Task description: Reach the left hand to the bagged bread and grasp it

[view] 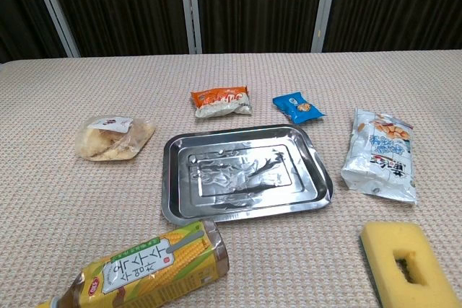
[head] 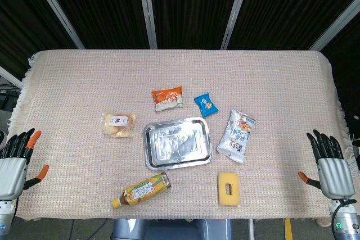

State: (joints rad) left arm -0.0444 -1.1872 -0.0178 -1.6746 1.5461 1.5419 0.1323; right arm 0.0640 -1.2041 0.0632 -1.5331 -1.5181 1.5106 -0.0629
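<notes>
The bagged bread (head: 118, 124) lay right of and farther than the left hand (head: 15, 161), well apart. That hand was spread and held nothing, and it was the nearer one.

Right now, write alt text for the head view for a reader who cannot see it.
A cloth-covered table with a metal tray at its centre and bagged bread to the tray's left. Around the tray lie an orange packet, a blue packet, a white bag, a sponge and a bottle. Left hand and right hand rest open at the table's edges.
</notes>
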